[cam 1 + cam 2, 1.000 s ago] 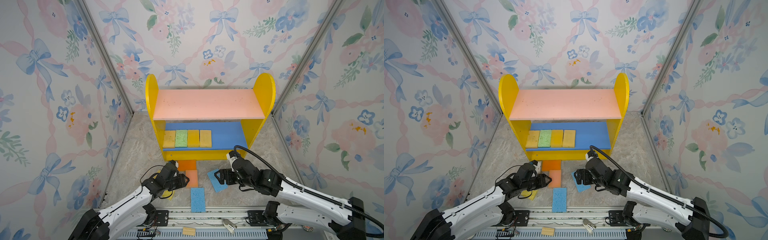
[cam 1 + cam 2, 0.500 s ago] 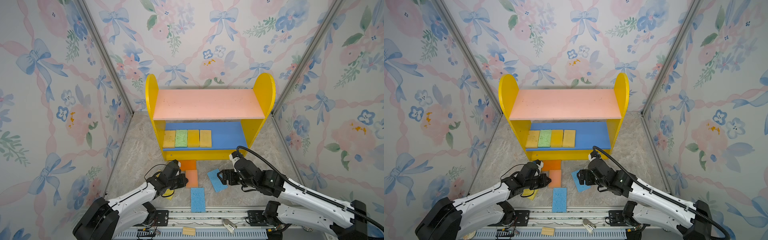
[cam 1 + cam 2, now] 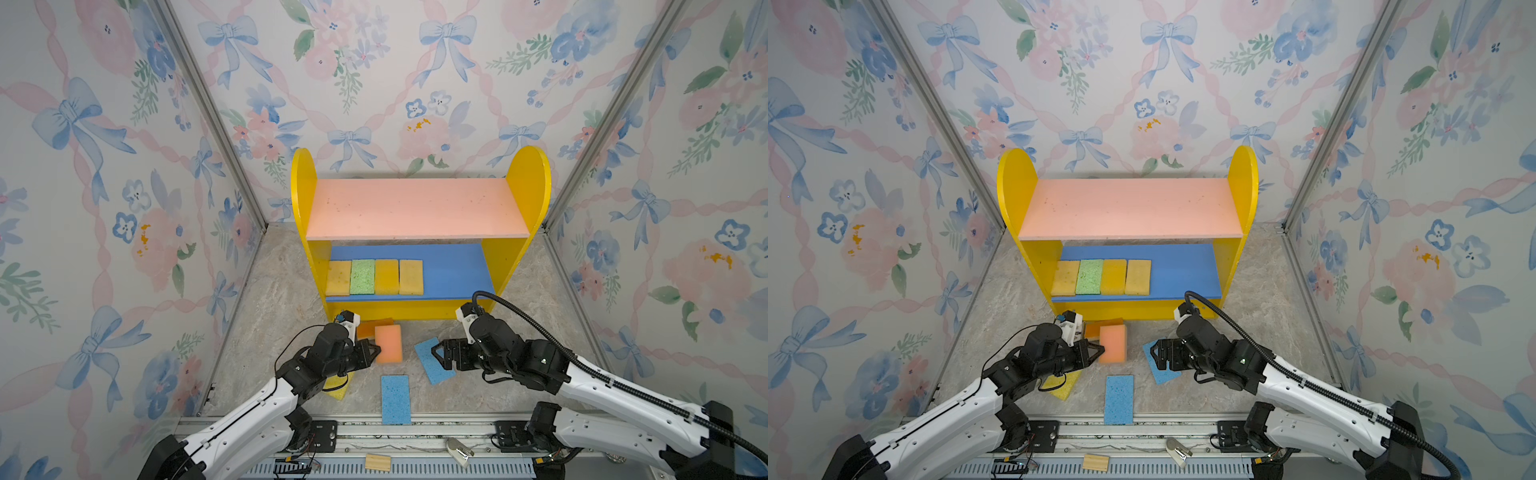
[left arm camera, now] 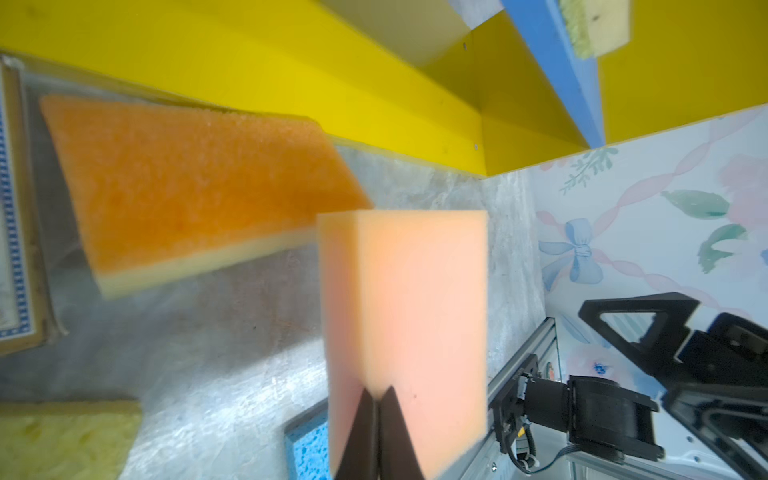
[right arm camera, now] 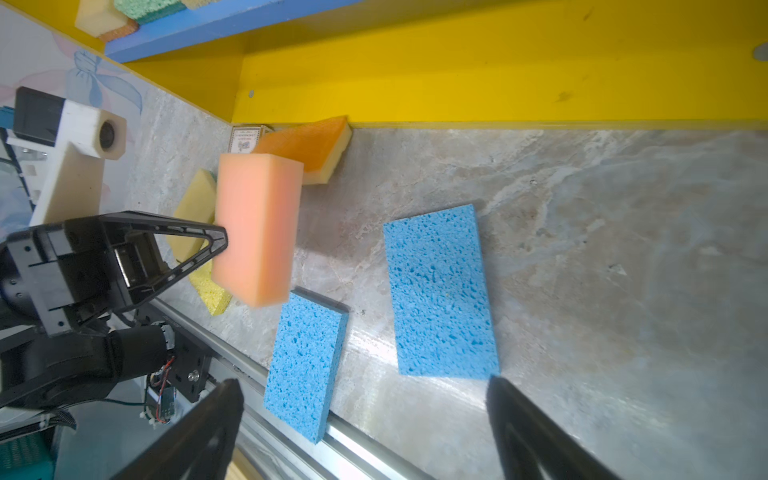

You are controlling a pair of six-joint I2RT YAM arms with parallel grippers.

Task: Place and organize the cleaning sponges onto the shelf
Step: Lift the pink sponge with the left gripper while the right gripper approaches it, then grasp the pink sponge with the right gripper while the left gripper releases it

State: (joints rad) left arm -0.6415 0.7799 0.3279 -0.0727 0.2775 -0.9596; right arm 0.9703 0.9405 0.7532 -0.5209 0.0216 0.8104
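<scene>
A robotics lab cell is being presented, dressed as a room.

Floral wallpaper panels [image 3: 124,208] are being held between aluminium posts [image 3: 210,112], a marble-look floor [image 3: 282,291] is being edged by a metal rail [image 3: 415,432], and two white robot arms [image 3: 615,395] are being carried on it; a painted shelf [image 3: 530,183] is being used as a prop, and loose wiring [image 3: 299,459], perhaps with a circuit board, is being glimpsed beneath.

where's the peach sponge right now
In both top views the peach sponge is left of centre, pinched by the left gripper, in front of the orange sponge.
</scene>
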